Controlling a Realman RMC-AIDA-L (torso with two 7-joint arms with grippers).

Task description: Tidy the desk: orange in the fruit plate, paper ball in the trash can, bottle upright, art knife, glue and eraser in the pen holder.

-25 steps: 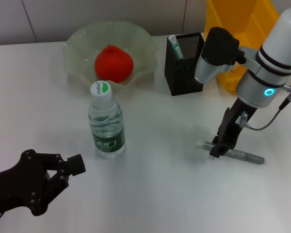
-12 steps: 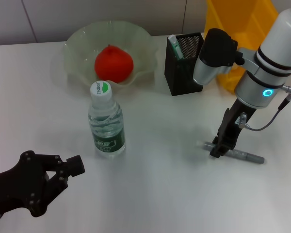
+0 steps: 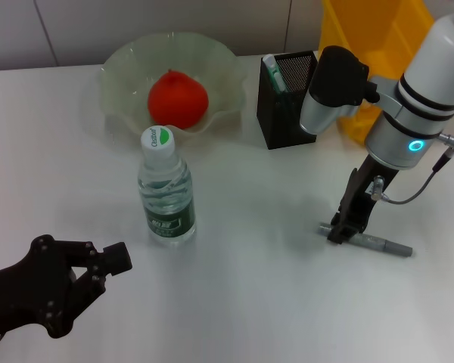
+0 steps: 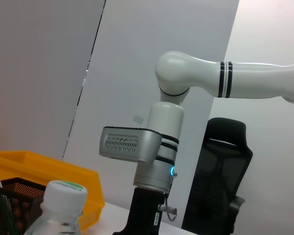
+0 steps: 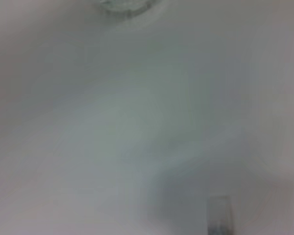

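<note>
The orange (image 3: pixel 177 99) lies in the clear fruit plate (image 3: pixel 121 64) at the back. In front of the plate the bottle (image 3: pixel 166 189) stands upright, and its cap (image 4: pixel 63 193) shows in the left wrist view. The grey art knife (image 3: pixel 378 243) lies flat on the table at the right. My right gripper (image 3: pixel 339 233) points straight down with its fingers closed on the knife's left end. The black mesh pen holder (image 3: pixel 287 102) holds a green and white item (image 3: pixel 272 72). My left gripper (image 3: pixel 106 270) rests closed at the near left, holding nothing. The paper ball is out of view.
A yellow bin (image 3: pixel 378 38) stands at the back right behind the pen holder, and also shows in the left wrist view as the yellow bin (image 4: pixel 44 178). The white table (image 3: pixel 257 302) stretches between the two arms.
The art knife's left end has shifted slightly to the right under the right gripper's fingers. The left arm and the other objects have stayed put.
</note>
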